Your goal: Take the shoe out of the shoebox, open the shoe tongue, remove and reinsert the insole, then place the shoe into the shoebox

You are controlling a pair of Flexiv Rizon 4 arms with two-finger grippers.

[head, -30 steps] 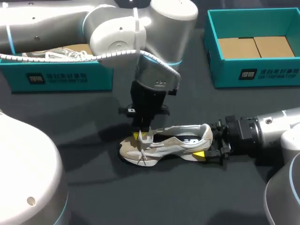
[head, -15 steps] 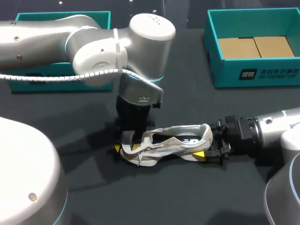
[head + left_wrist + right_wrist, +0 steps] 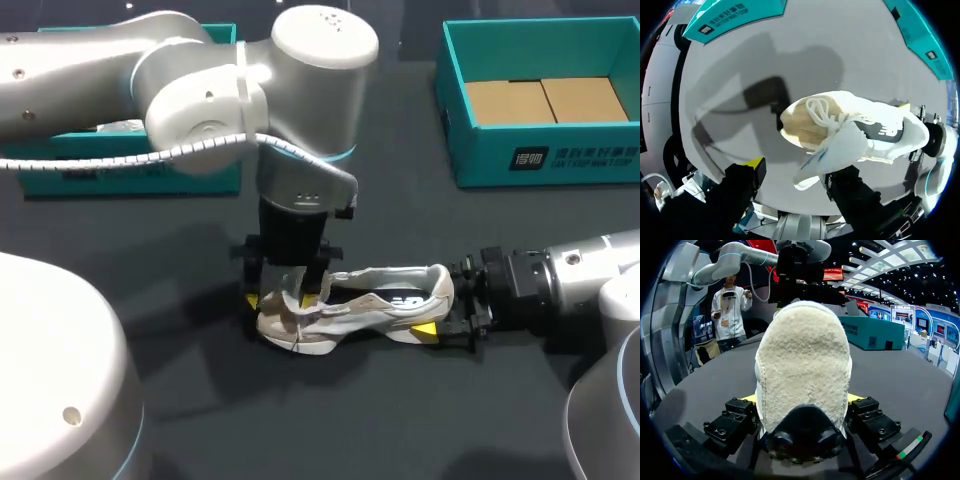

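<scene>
Our left claw [image 3: 802,175] wide, fingers straddling sneaker [image 3: 380,300] forefoot, closed on nothing. Tongue [image 3: 840,147] flapped up between fingers, nearer one of them. Our right claw [image 3: 802,412] clamped on heel from both sides. Sneaker on bench [image 3: 400,430], outside shoebox [image 3: 545,150]. Long axis runs across bench, toe toward left arm. We judge left claw better placed for tongue pull.
</scene>
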